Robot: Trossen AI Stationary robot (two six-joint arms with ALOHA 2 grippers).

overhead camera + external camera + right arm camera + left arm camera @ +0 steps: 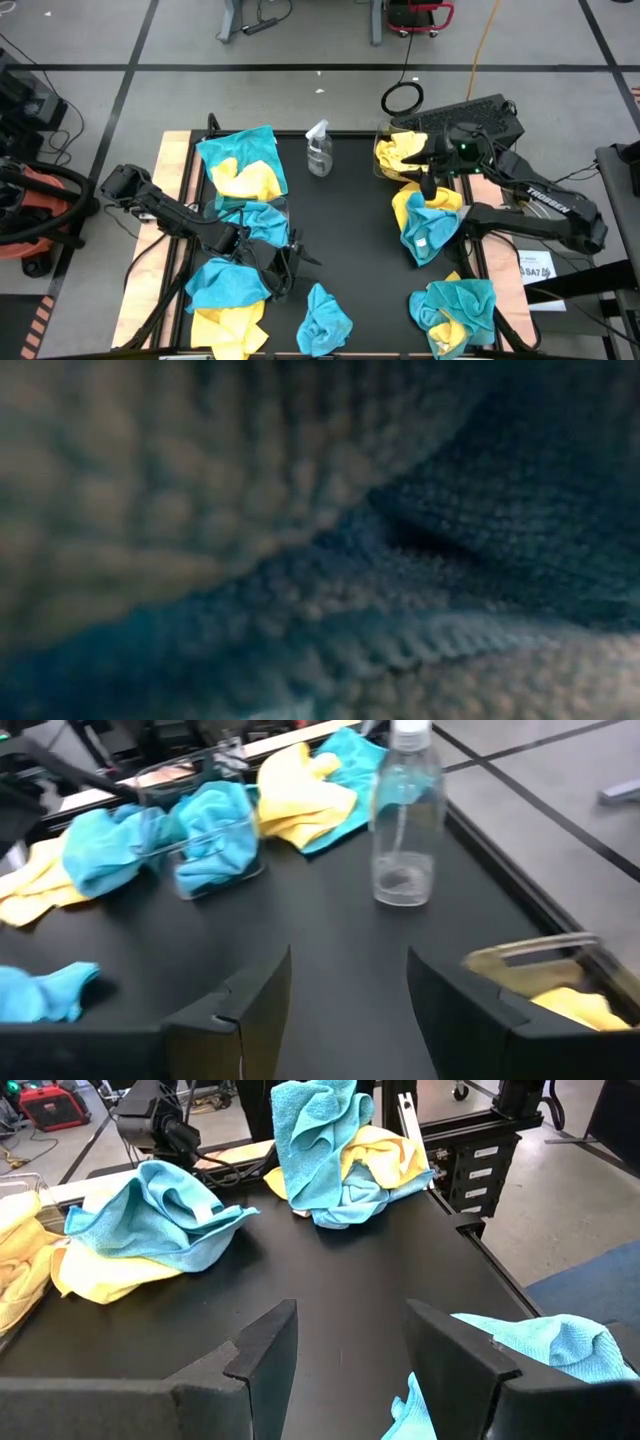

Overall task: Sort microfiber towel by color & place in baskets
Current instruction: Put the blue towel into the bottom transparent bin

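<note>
Yellow and teal microfiber towels lie in heaps on the black table: far left point(240, 165), near left point(225, 300), near middle point(325, 320), right point(428, 222) and near right point(455, 312). A clear basket point(262, 218) on the left holds teal towels point(205, 835). A second basket point(395, 150) at the far right holds yellow towels point(575, 1005). My left gripper point(350, 1325) stands open over bare table beside the near-left heap, and it is also seen from above point(295, 262). My right gripper point(345, 970) is open next to the yellow basket and above the right heap, likewise seen from above point(428, 172). Neither holds anything.
A clear spray bottle point(318, 150) stands upright at the far middle of the table. Bare black table shows in the middle, between the heaps. A cloth lies right in front of the low camera and fills its view point(320, 540).
</note>
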